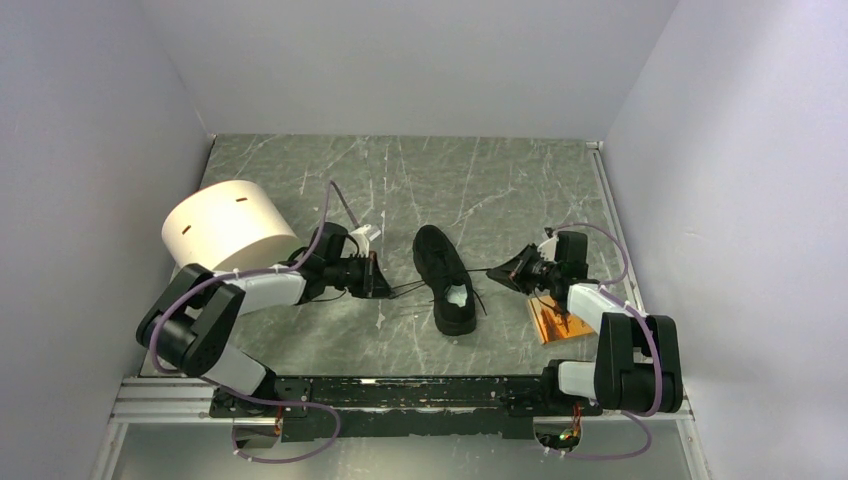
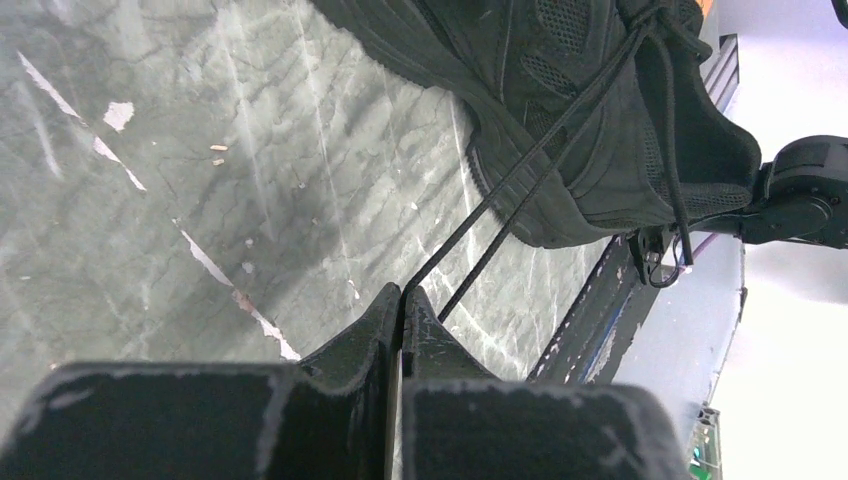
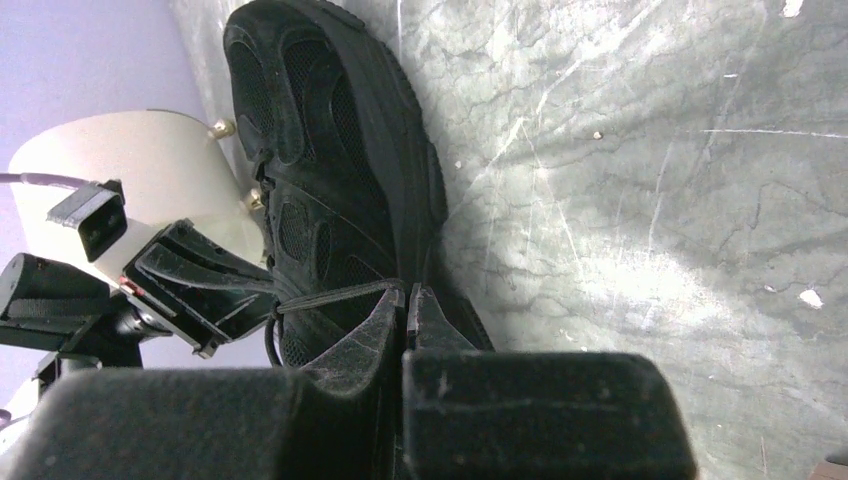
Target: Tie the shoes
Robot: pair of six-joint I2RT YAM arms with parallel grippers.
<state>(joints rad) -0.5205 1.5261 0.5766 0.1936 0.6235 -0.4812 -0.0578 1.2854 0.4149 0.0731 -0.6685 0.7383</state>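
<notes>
L gripper (image 2: 403,297) & R gripper (image 3: 405,295) each tight on a lace (image 2: 520,168), sneaker (image 1: 445,280) btw them

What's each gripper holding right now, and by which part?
The left gripper is shut on a thin black lace strand of the black low-top sneaker, pinched out beside the shoe. The right gripper pinches the opposite lace strand the same way.

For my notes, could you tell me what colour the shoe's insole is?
Insole: whitish, best seen in the top view.

Robot lab enclosure, white walls (image 1: 90,120), marble-look tabletop (image 1: 400,180)
</notes>
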